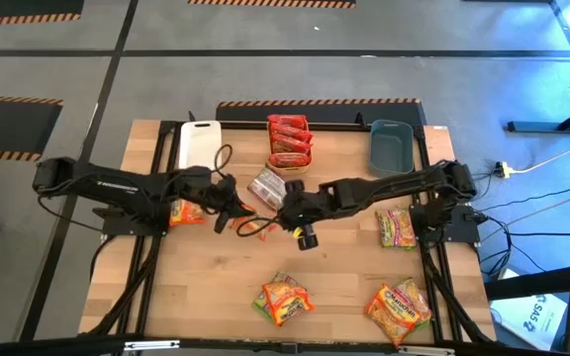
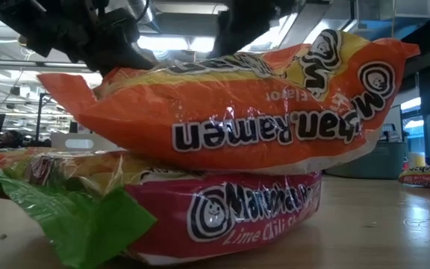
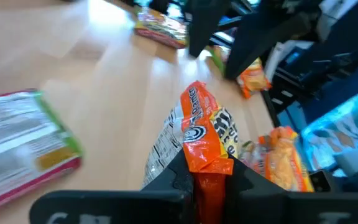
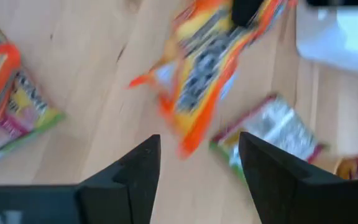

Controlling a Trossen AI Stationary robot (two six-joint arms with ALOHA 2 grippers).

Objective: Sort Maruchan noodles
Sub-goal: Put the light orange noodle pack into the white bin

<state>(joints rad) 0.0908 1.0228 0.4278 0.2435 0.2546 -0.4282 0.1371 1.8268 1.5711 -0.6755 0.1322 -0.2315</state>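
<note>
My left gripper (image 1: pixel 234 210) (image 3: pixel 207 186) is shut on an orange Maruchan noodle packet (image 1: pixel 251 226) (image 3: pixel 204 134) (image 4: pixel 207 59) over the table's middle. My right gripper (image 1: pixel 301 220) (image 4: pixel 197 165) stands open just right of that packet, with nothing between its fingers. A packet with its silvery back up (image 1: pixel 267 187) (image 4: pixel 271 132) lies flat beyond them. More packets lie on the table: an orange one (image 1: pixel 188 212) under the left arm, a green-yellow one (image 1: pixel 396 227) on the right, and two small piles (image 1: pixel 283 300) (image 1: pixel 399 309) near the front edge. My left gripper pinches the orange packet's end seal (image 3: pixel 207 167) between its two fingers. The fingers come nearly level from the table's left, along the packet. The packet stands on edge and sticks out toward my right gripper; whether its far end touches the table I cannot tell.
At the table's far edge stand a white bin (image 1: pixel 199 144), a tan bin (image 1: pixel 290 166) with red packets (image 1: pixel 289 136) in it, and a grey-blue bin (image 1: pixel 392 146). In the low view an orange packet (image 2: pixel 230 112) rests on a red one (image 2: pixel 230 213), filling most of that picture.
</note>
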